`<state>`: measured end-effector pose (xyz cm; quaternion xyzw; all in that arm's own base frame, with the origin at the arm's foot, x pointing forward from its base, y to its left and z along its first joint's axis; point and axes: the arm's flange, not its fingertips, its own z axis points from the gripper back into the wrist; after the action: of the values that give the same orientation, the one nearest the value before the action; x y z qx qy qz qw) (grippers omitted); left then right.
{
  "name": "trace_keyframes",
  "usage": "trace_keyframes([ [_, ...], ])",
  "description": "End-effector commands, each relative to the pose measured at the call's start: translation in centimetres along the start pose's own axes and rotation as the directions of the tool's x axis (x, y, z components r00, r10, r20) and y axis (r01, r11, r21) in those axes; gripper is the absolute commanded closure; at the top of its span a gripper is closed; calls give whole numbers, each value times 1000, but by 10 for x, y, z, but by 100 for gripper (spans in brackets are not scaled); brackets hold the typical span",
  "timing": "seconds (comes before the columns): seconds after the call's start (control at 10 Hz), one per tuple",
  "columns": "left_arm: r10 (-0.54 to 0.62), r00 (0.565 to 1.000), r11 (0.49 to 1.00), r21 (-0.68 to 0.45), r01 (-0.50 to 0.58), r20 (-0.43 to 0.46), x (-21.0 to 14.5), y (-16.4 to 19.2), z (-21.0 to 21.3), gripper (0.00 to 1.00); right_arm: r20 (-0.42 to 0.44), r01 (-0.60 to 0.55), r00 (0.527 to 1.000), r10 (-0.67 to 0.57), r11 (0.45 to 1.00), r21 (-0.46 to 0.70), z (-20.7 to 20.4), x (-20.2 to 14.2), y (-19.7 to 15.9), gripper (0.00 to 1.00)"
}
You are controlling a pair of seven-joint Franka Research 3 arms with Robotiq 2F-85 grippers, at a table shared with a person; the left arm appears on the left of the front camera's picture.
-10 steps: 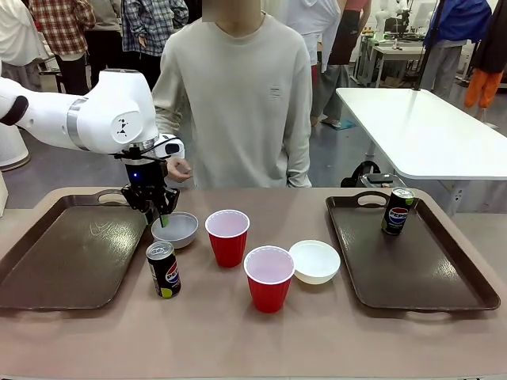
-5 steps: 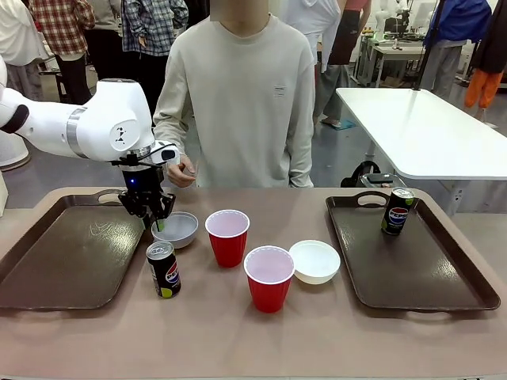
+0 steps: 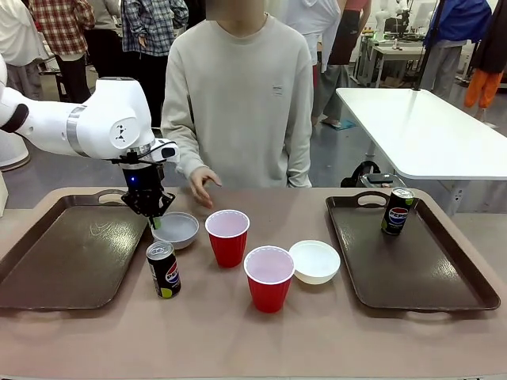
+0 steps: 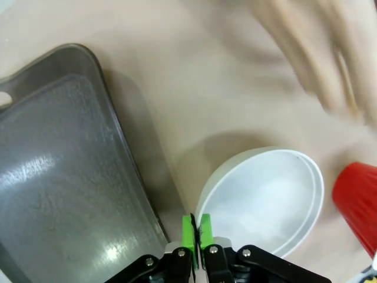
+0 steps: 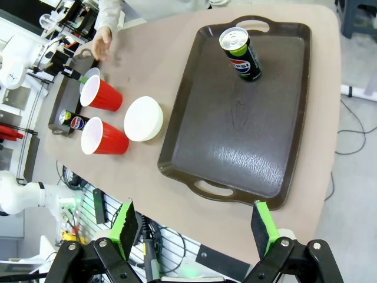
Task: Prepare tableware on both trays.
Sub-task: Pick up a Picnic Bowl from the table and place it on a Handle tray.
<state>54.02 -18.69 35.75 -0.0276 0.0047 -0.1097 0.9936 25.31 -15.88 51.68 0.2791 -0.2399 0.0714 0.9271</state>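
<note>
Pinching bowl (image 4: 265, 194) rim, L tool (image 4: 197, 224) vertical.

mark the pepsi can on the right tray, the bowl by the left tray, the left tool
Pepsi can on right tray (image 3: 398, 211): front view, label.
Bowl by left tray (image 3: 176, 229): front view, inside.
Left tool (image 4: 197, 221): left wrist view, between its pads.

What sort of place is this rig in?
Probably a robotics lab or open workshop, not a dining room: a white work table stands behind, loose cables trail on the grey floor, and several people stand around in the background.
</note>
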Motion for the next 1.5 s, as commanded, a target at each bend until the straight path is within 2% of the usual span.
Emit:
trace_keyframes([
  [0.0, 15, 998, 997, -83, -10, 57, -28, 2, 41, 100, -1, 3, 1000, -3, 1000, 4, -1, -1, -2, 0],
  [0.2, 25, 986, 994, -112, -7, 163, -80, 19, 111, 100, -1, 3, 1000, -3, 1000, 4, -1, -1, -2, 0],
  [0.4, 46, 937, 999, -19, -42, 346, -130, 65, 159, 100, -1, 3, 1000, -3, 1000, 4, -1, -1, -2, 0],
  [0.5, 68, 926, 997, 15, -80, 371, -143, 88, 168, 100, -1, 3, 1000, -3, 1000, 4, -1, -1, -2, 0],
  [0.7, 129, 920, 988, 35, -153, 369, -155, 125, 175, 100, -1, 3, 1000, -3, 1000, 4, -1, -1, -2, 0],
  [0.8, 172, 918, 976, 62, -207, 357, -149, 137, 169, 100, -1, 3, 1000, -3, 1000, 4, -1, -1, -2, 0],
  [0.9, 124, 921, 991, 8, -136, 370, -160, 118, 191, 100, -1, 3, 1000, -3, 1000, 4, -1, -1, -2, 0],
  [1.2, 124, 921, 991, 8, -136, 370, -160, 118, 191, 100, -1, 3, 1000, -3, 1000, 4, -1, -1, -2, 0],
  [1.3, 123, 922, 989, 28, -143, 368, -160, 125, 186, 96, -1, 3, 1000, -3, 1000, 4, -1, -1, -2, 0],
  [1.4, 124, 945, 991, 13, -134, 303, -155, 139, 165, 96, -1, 3, 1000, -3, 1000, 4, -1, -1, -2, 0],
])
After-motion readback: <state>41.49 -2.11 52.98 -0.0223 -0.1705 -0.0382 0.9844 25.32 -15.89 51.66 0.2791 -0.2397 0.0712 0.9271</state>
